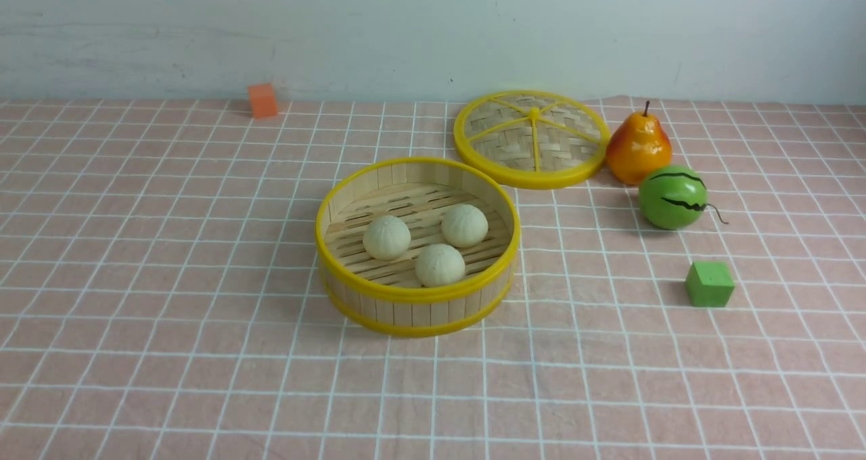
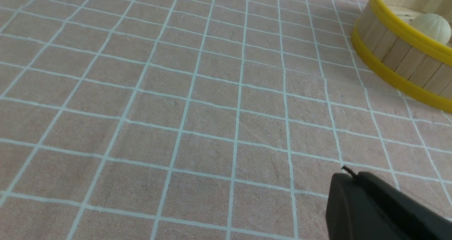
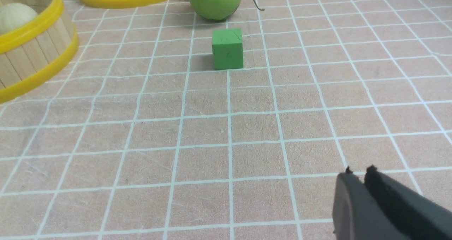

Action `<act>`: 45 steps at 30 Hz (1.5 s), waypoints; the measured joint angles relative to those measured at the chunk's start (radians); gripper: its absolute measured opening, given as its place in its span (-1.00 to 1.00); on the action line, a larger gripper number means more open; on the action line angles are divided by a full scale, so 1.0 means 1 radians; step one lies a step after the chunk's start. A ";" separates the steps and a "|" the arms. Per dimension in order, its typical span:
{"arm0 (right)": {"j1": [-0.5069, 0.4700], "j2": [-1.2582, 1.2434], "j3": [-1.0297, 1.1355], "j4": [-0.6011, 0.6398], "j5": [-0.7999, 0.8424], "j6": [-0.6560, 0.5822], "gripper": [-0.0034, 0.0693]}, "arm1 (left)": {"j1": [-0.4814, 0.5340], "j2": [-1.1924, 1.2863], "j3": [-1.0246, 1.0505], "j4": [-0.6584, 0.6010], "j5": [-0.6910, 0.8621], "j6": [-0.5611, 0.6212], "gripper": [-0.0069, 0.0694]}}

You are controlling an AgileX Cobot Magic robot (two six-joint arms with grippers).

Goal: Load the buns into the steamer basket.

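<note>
The steamer basket (image 1: 416, 297) stands mid-table. Three cream buns lie on its slatted floor: one on the left (image 1: 386, 237), one at the back right (image 1: 464, 225), one at the front (image 1: 440, 265). The basket's wall shows in the left wrist view (image 2: 395, 53) with one bun (image 2: 430, 27) inside, and in the right wrist view (image 3: 31, 63) with one bun (image 3: 14, 16). Neither arm shows in the front view. My left gripper (image 2: 348, 174) is shut and empty above bare cloth, well apart from the basket. My right gripper (image 3: 358, 173) is shut and empty above bare cloth.
A flat woven lid with yellow rim (image 1: 532, 137) lies behind the basket. A pear (image 1: 638, 147), a green watermelon ball (image 1: 673, 197) and a green cube (image 1: 709, 284) stand to the right. An orange cube (image 1: 262, 100) sits far back left by the wall.
</note>
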 joint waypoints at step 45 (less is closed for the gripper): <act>0.000 0.000 0.000 0.000 0.000 0.000 -0.62 | 0.066 0.000 0.000 0.029 0.008 0.000 -0.82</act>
